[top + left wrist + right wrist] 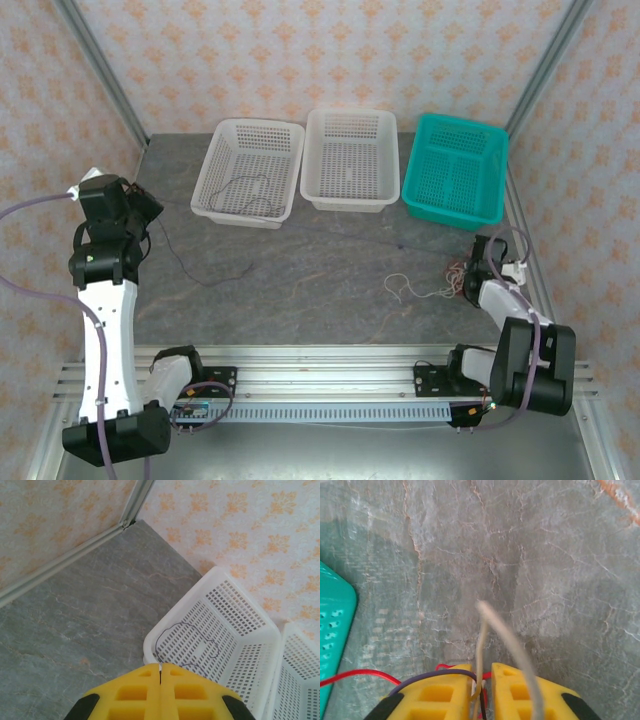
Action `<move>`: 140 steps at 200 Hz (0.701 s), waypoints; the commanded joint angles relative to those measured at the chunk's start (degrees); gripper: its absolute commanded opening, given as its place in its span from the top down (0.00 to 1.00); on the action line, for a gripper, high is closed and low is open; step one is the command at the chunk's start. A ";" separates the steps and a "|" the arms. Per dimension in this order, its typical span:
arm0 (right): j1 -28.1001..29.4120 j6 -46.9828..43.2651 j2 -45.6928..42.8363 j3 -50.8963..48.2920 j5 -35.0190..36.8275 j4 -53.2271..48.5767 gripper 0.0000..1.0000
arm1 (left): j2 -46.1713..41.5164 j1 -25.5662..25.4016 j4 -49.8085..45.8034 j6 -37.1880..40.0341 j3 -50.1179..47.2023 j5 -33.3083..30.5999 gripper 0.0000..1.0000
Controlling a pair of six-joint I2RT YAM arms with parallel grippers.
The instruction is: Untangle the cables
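Cables (pixel 479 640) between right claw's closing fingers, open tabletop (pixel 545 555) ahead

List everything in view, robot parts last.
left basket: one, white, far side of the table, left
middle basket: one, white, far side, centre
teal basket: one, teal, far side, right
dark cable: one, dark, looped inside the left basket
long dark cable: one, dark, across the table in front of the baskets
white cable: one, white, loosely coiled, leading to the right claw
red cable: one, red, beside the right claw
table: one, grey stone
left claw: one, yellow, shut, above the left basket's corner
right claw: one, yellow, nearly closed around wires
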 commanded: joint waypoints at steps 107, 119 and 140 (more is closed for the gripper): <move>-23.82 -5.90 -6.14 -1.44 -9.53 0.60 1.00 | 6.55 13.74 -1.67 -4.71 4.75 3.01 1.00; -25.08 -6.27 -6.07 -1.13 -9.74 0.39 1.00 | 7.08 13.90 -1.93 -4.49 5.20 2.65 1.00; -28.41 -6.46 -5.87 -1.05 -11.74 1.24 1.00 | 7.85 14.43 -2.20 -4.16 5.55 2.49 1.00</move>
